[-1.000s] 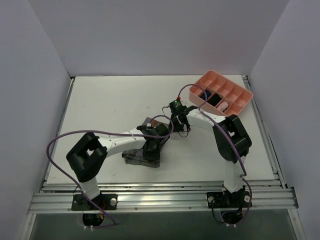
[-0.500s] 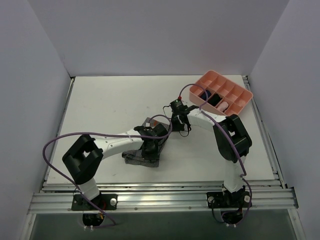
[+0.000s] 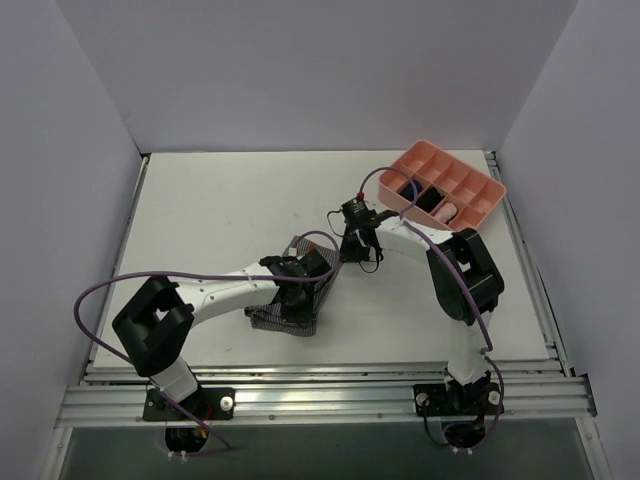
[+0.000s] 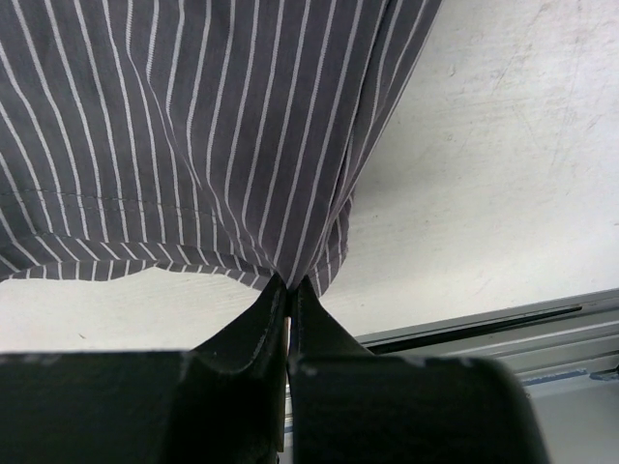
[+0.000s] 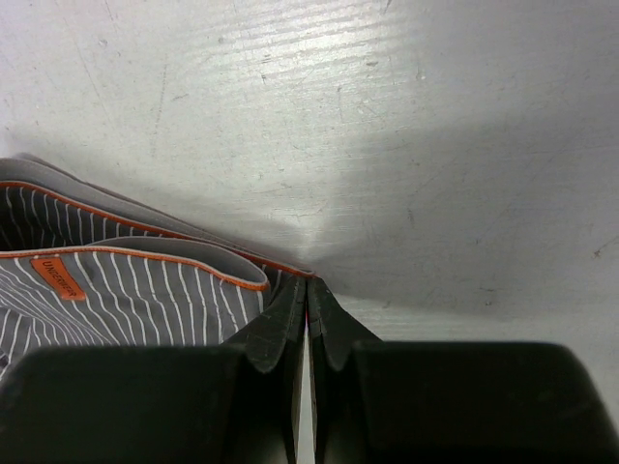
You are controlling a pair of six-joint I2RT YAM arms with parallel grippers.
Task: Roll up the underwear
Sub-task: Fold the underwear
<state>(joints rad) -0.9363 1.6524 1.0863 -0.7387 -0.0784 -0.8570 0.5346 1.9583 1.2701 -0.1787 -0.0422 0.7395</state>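
The left pincer [image 4: 290, 286] has just clamped onto the striped underwear's [image 4: 193, 126] hem on the counter [image 4: 484, 145], and the right pincer [image 5: 308, 290] pinches its orange-edged waistband, so rolling can probably begin.

1 overhead view faces down; 2 wrist views hug the underwear [image 4: 193, 145].

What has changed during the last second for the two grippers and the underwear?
The left gripper closed on the lower hem of the underwear, and the left arm's elbow swung left, toward the near edge. The right gripper stayed shut on the waistband corner. The pink tray did not move.
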